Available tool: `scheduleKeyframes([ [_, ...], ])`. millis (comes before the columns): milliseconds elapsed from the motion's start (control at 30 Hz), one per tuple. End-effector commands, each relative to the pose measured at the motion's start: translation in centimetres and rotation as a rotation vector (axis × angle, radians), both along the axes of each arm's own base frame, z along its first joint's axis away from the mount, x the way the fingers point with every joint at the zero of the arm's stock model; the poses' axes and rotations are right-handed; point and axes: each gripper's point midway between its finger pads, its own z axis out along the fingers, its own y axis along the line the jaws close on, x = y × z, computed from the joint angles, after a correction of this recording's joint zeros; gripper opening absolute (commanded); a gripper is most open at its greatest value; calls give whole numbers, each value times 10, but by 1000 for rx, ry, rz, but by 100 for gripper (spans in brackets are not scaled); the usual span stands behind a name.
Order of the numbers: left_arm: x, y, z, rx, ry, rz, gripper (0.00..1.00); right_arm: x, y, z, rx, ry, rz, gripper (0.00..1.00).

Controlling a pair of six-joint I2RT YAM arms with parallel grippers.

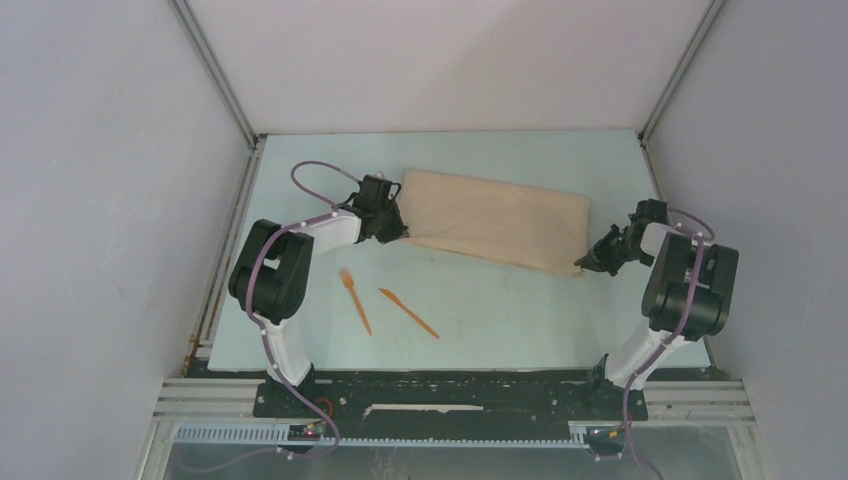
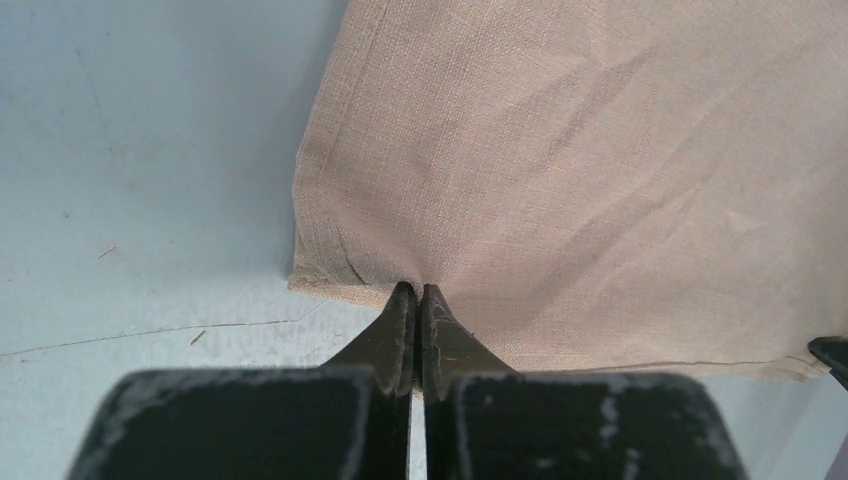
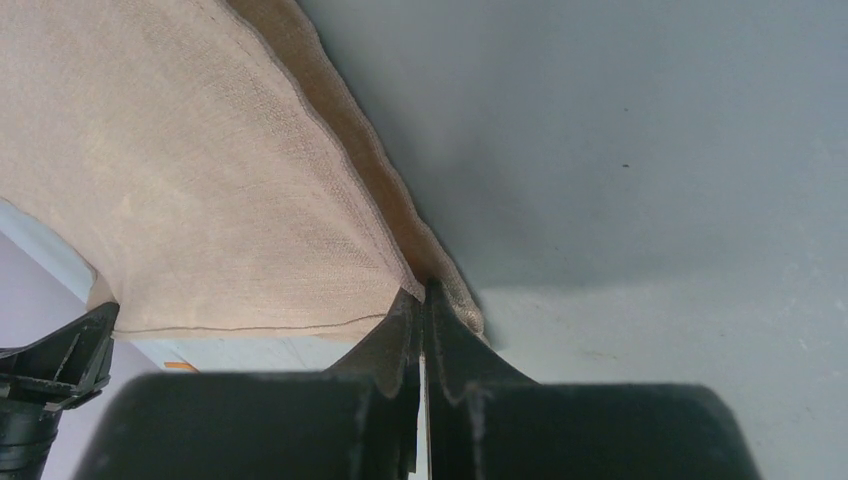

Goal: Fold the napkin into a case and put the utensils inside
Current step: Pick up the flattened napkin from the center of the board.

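Mid-fold, the napkin (image 1: 495, 220) at frame centre is pinched by left gripper (image 1: 402, 233) and right gripper (image 1: 586, 263). A matched carry-over is likely needed next.

Weave and finish
The napkin (image 2: 600, 180) is coarse-woven matt cloth, softly creased; fork (image 1: 355, 300) and knife (image 1: 408, 313) are smooth plastic; the counter (image 1: 520, 310) is matt, faintly scuffed.

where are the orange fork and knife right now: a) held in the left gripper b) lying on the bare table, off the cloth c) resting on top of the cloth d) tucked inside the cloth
b: the fork and knife lie on the table, apart from the napkin, on its near side.
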Motion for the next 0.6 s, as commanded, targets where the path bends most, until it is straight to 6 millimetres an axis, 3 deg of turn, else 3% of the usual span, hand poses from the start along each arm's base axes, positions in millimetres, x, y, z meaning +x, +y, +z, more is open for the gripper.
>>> scheduleKeyframes([
  [0,7,4,6,35,-26,-4,0,2,-13,5,-53,-43,-9,0],
  [567,7,3,1,40,-12,-11,0,-9,-12,10,-63,-53,-14,0],
])
